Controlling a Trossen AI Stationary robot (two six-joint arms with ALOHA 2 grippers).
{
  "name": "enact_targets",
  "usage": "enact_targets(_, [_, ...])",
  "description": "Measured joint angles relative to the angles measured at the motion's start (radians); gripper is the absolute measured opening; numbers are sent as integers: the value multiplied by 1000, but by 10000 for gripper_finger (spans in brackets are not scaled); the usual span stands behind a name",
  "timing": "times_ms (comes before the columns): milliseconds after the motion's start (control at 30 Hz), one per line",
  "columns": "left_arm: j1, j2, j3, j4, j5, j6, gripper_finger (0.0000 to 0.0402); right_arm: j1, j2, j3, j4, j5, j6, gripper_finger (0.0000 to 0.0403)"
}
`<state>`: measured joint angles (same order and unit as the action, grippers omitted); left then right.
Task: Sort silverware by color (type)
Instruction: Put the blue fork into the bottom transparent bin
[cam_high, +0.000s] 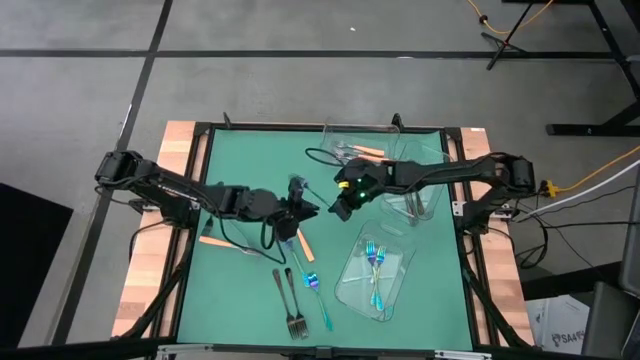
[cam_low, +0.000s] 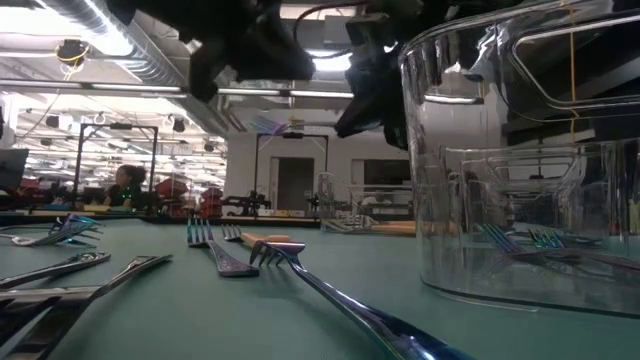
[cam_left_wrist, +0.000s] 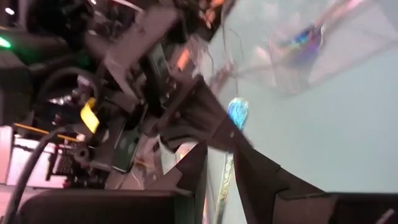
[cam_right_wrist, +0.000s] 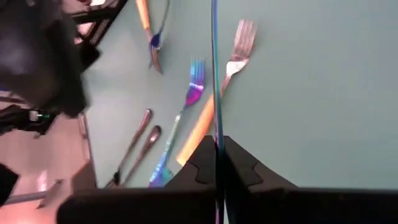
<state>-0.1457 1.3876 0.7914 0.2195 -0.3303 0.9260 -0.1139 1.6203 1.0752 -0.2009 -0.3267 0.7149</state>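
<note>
Right gripper (cam_right_wrist: 216, 152) clamps blue-teal fork (cam_right_wrist: 214, 68); left gripper (cam_high: 296, 208) jaws parted; no legible writing.

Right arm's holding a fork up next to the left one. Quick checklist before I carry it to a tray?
1. Right gripper shut on the iridescent fork: ok.
2. Left gripper open: ok.
3. Left gripper clear of that fork: cannot tell.
4. Clear tray holding iridescent forks has room: ok.
5. Mat free of loose forks: not ok; dark forks and an orange-handled fork lie there.
</note>
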Motion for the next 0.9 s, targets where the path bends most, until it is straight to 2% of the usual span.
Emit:
enact_targets(200, [-28, 0, 0, 27, 0, -17, 72, 2, -101, 0, -122, 74, -14, 0])
enact_targets(433, [-33, 0, 0, -9, 2, -196, 73, 50, -239, 0, -266, 210, 48, 0])
enact_targets(667, [-33, 0, 0, -60, 7, -244, 73, 218, -305, 0, -330, 370, 223, 0])
enact_targets(900, [-33, 0, 0, -78, 7, -244, 73, 450, -302, 0, -403, 587, 513, 0])
